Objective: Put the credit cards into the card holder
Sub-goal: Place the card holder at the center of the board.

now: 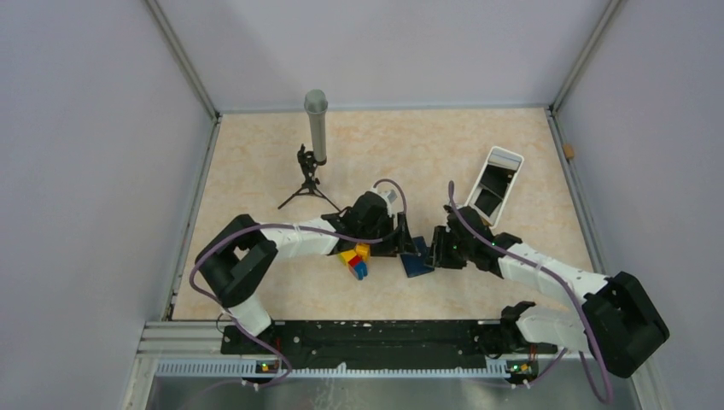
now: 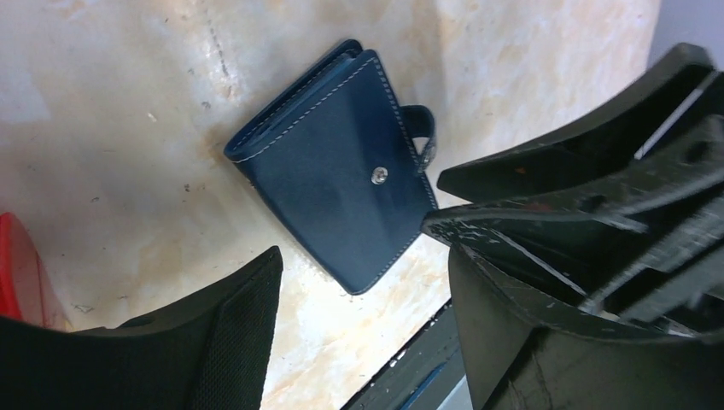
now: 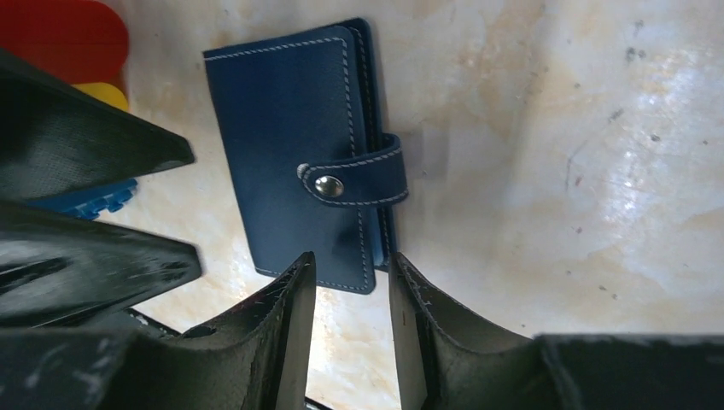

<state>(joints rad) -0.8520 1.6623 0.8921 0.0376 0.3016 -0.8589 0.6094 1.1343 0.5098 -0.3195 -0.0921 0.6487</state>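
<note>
Card holder [image 3: 294, 154] lies flat on table [image 3: 555, 171], strap unsnapped, betw. both arms. Left gripper [image 2: 350, 243] & right gripper [image 3: 350, 260]: fingers apart, holding nothing. No cards visible. Rec.: lift clear vertically, don't nudge holder.

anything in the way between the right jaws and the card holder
Nothing visible. The folded card holder lies flat on the table, its near end right at the gap of the right gripper, whose jaws stand open. The toy bricks sit off to one side.
</note>
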